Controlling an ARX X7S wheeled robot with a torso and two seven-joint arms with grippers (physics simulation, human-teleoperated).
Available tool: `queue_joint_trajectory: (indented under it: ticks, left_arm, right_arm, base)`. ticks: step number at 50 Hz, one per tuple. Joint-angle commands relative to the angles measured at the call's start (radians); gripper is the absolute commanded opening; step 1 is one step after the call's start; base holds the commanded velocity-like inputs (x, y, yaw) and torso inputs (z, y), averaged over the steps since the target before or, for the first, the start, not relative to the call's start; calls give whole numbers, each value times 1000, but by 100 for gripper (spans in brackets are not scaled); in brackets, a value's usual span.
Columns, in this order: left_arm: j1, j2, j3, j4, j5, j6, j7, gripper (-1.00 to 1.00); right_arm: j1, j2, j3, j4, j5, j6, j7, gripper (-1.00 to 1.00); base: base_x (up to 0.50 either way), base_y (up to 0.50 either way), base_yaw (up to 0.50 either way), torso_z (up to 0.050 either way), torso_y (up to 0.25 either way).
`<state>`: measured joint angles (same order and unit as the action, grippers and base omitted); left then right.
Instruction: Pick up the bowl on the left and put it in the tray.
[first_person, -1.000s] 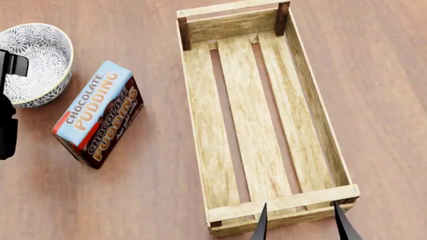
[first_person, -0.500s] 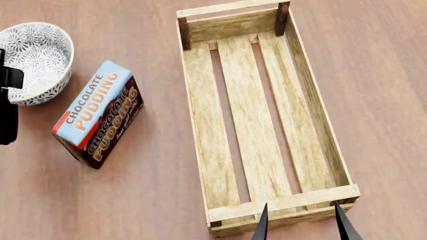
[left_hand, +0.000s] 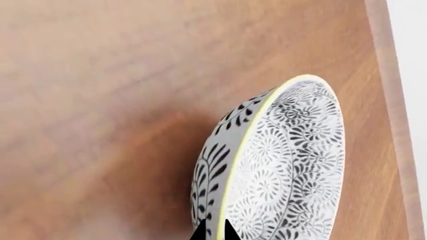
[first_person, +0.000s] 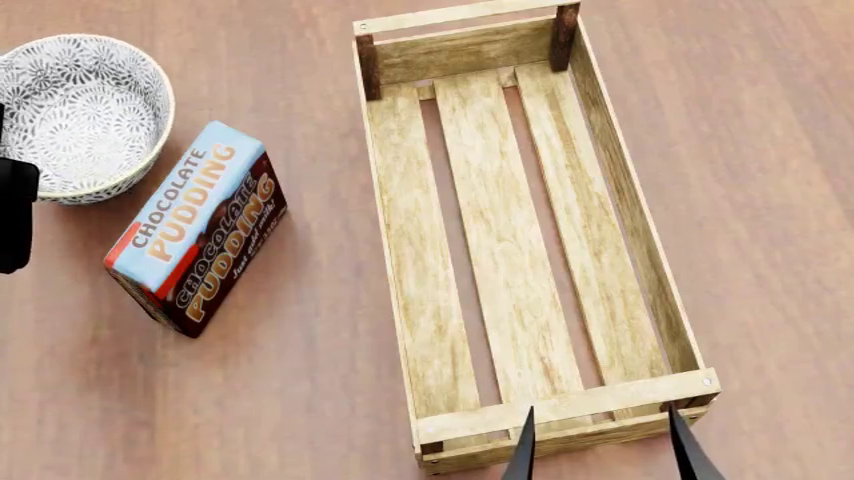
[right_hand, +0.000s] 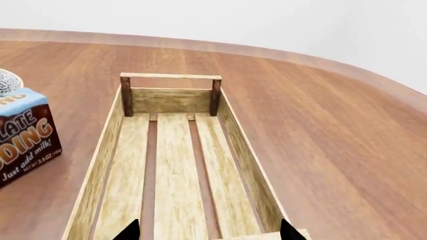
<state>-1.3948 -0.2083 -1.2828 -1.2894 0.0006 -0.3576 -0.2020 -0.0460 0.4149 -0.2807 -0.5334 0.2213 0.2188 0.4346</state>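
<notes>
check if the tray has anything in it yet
Empty: only the bare slats of the tray show; the bowl is held above the table left of it.

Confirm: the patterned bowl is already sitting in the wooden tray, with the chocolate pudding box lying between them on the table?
Not right. The head view shows the patterned bowl held above the table at far left, outside the wooden tray, which holds nothing. The chocolate pudding box does lie between them on the table.

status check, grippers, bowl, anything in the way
Left gripper fingertips pinched on the bowl rim. Right gripper open, idle over the tray near end. Tray holds nothing. Chocolate pudding box between bowl and tray.
</notes>
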Motion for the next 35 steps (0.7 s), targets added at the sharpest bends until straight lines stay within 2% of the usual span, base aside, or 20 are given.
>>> queue_joint_trajectory:
  ticks: [1, 35]
  left_arm:
    - [-5, 34, -61, -19, -14, 33, 33, -100]
    - [-120, 31, -80, -16, -21, -11, 76, -100]
  right_arm:
    - [10, -25, 7, -23, -10, 21, -18, 100]
    - [11, -18, 1, -28, -3, 23, -10, 100]
  base:
    - [0, 0, 0, 0, 0]
    - [0, 0, 0, 0, 0]
